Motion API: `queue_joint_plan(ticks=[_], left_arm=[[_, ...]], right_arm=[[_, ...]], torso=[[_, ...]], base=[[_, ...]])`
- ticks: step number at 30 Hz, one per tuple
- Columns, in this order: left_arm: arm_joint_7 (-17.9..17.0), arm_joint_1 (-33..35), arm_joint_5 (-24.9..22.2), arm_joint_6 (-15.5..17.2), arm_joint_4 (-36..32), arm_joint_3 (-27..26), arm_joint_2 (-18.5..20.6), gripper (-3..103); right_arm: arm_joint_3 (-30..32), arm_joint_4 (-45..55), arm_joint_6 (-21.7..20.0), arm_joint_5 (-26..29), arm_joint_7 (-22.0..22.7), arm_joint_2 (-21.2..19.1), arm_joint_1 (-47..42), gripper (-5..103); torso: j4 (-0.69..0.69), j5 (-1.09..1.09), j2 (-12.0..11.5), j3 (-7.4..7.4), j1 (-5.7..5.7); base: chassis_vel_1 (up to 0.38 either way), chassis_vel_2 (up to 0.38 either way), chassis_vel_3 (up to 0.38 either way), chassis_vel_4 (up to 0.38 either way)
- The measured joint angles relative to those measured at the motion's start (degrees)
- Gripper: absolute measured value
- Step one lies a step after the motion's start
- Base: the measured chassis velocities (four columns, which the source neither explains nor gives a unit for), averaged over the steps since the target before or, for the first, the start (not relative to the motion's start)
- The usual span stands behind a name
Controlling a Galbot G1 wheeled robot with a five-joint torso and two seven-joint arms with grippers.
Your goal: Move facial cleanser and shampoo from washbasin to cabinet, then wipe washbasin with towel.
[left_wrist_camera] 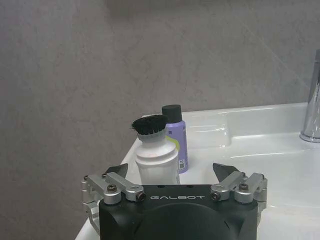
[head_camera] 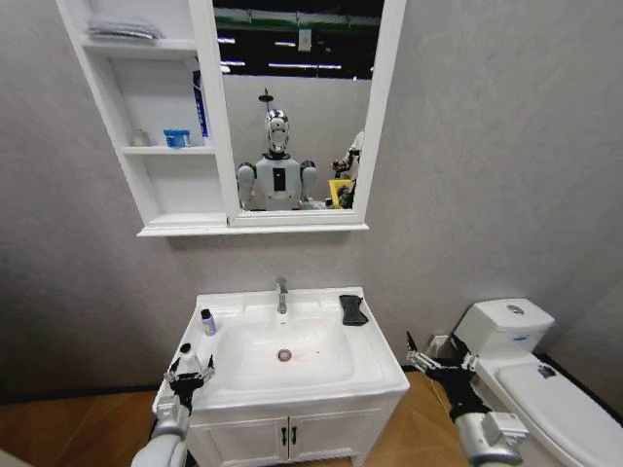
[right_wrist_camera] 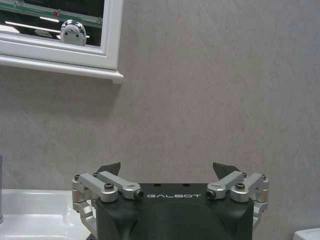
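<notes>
On the white washbasin's point(head_camera: 380, 365) left rim stand a small purple bottle with a black cap point(head_camera: 207, 322) point(left_wrist_camera: 176, 140) and a white bottle with a black brush-like top point(head_camera: 185, 356) point(left_wrist_camera: 157, 159). Which one is the facial cleanser and which the shampoo I cannot tell. My left gripper point(head_camera: 187, 375) point(left_wrist_camera: 171, 172) is open at the basin's front left corner, with the white bottle between its fingers. The black towel point(head_camera: 353, 309) lies on the back right rim. My right gripper point(head_camera: 417, 355) point(right_wrist_camera: 167, 170) hangs open, off the basin's right side. The cabinet point(head_camera: 175, 204) is on the wall above.
A chrome tap point(head_camera: 281, 295) point(left_wrist_camera: 312, 100) stands at the back of the bowl. The cabinet's shelves hold a blue box point(head_camera: 176, 138), a blue tube point(head_camera: 200, 102) and a folded item point(head_camera: 122, 31). A white toilet point(head_camera: 526, 360) stands close to the right arm.
</notes>
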Motion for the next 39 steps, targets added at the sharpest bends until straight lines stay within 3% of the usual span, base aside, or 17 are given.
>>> queue_joint_plan(ticks=[3, 9, 13, 16, 22, 23, 24, 26, 27, 28, 29, 30, 31, 33, 35, 36, 39], left_arm=[[-0.26, -0.24, 0.00, 0.18, 0.19, 0.00, 0.10, 88], [-1.01, 0.54, 0.34, 0.23, 0.08, -1.02, -0.34, 60], [-1.32, 1.05, 0.58, 0.33, -0.71, -1.09, -0.59, 50], [-3.19, 2.62, 0.15, 2.08, -5.29, 0.10, -0.09, 34], [-8.69, 1.14, -5.64, 7.70, -12.99, 2.10, 6.39, 32], [-12.66, -1.30, -10.64, 12.69, -17.34, 2.23, 11.93, 32], [-12.66, -1.30, -10.64, 12.69, -17.34, 2.23, 11.93, 32], [-19.30, -5.96, -22.78, 22.51, -23.27, 1.35, 21.52, 32], [-19.30, -5.96, -22.78, 22.51, -23.27, 1.35, 21.52, 32], [-21.23, -7.83, -27.67, 25.32, -24.74, 0.83, 25.40, 32], [-23.41, -11.08, -35.09, 28.85, -25.98, -0.05, 31.95, 32], [-23.41, -11.08, -35.09, 28.85, -25.98, -0.05, 31.95, 32], [-24.82, -14.73, -40.99, 30.90, -26.13, -0.32, 37.17, 32], [-25.30, -16.61, -43.48, 31.62, -25.97, -0.20, 38.98, 32], [-26.45, -27.16, -53.21, 34.16, -22.84, 2.92, 44.66, 32], [-26.45, -27.16, -53.21, 34.16, -22.84, 2.92, 44.66, 32], [-24.93, -44.01, -56.94, 35.60, -14.99, 12.58, 47.49, 32]], right_arm=[[0.03, 0.00, 0.00, 0.00, 0.07, 0.08, -0.09, 100], [-0.05, -0.29, -0.52, -0.03, 0.65, -0.05, 1.09, 100], [-0.15, -0.39, -1.12, -0.02, 1.16, -0.32, 1.86, 100], [-0.30, -0.15, -2.11, 0.01, 1.54, -0.58, 2.49, 100], [0.12, 0.07, -2.34, 0.01, 1.55, -0.58, 2.41, 100], [0.38, 0.18, -2.39, 0.01, 1.59, -0.59, 2.39, 100], [0.38, 0.18, -2.39, 0.01, 1.59, -0.59, 2.39, 100], [0.46, 0.21, -2.41, 0.03, 1.71, -0.50, 2.36, 100], [0.46, 0.21, -2.41, 0.03, 1.71, -0.50, 2.36, 100], [0.46, 0.20, -2.41, 0.03, 1.72, -0.46, 2.36, 100], [0.40, 0.07, -2.41, 0.02, 1.74, -0.44, 2.35, 100], [0.40, 0.07, -2.41, 0.02, 1.74, -0.44, 2.35, 100], [0.34, -0.02, -2.41, -0.05, 1.74, -0.45, 2.34, 100], [0.27, -0.08, -2.41, -0.11, 1.73, -0.46, 2.36, 100], [-0.08, -0.46, -2.49, -0.56, 1.69, -0.58, 2.42, 100], [-0.08, -0.46, -2.49, -0.56, 1.69, -0.58, 2.42, 100], [-0.83, -0.83, -3.47, -1.16, 1.61, -1.19, 2.97, 100]], torso=[[0.00, 0.00, 0.00, 0.00, 0.00], [0.01, 0.00, 0.00, 0.00, -0.01], [0.01, 0.00, 0.00, 0.00, -0.01], [0.02, -0.02, 0.00, 0.00, -0.01], [0.00, -0.01, 0.00, -0.01, -0.01], [0.01, -0.02, 0.00, -0.01, -0.01], [0.01, -0.02, 0.00, -0.01, -0.01], [0.01, -0.03, 0.00, 0.00, -0.01], [0.01, -0.03, 0.00, 0.00, -0.01], [0.00, -0.03, 0.00, 0.00, 0.00], [0.01, 0.02, 0.00, -0.01, -0.01], [0.01, 0.02, 0.00, -0.01, -0.01], [0.01, 0.01, 0.00, -0.01, -0.01], [0.02, -0.01, 0.00, -0.01, 0.00], [0.01, 0.00, 0.00, -0.01, -0.01], [0.01, 0.00, 0.00, -0.01, -0.01], [0.00, -0.02, 0.00, 0.00, 0.00]], base=[[0.000, 0.000, 0.000, 0.000], [0.000, 0.000, 0.000, 0.000], [0.000, 0.000, 0.000, 0.000], [0.000, 0.000, 0.000, 0.000], [0.000, 0.000, 0.000, 0.000], [0.000, 0.000, 0.000, 0.000], [0.000, 0.000, 0.000, 0.000], [0.000, 0.000, 0.000, 0.000], [0.000, 0.000, 0.000, 0.000], [0.000, 0.000, 0.000, 0.000], [0.000, 0.000, 0.000, 0.000], [0.000, 0.000, 0.000, 0.000], [0.000, 0.000, 0.000, 0.000], [0.000, 0.000, 0.000, 0.000], [0.000, 0.000, 0.000, 0.000], [0.000, 0.000, 0.000, 0.000], [0.000, 0.000, 0.000, 0.000]])
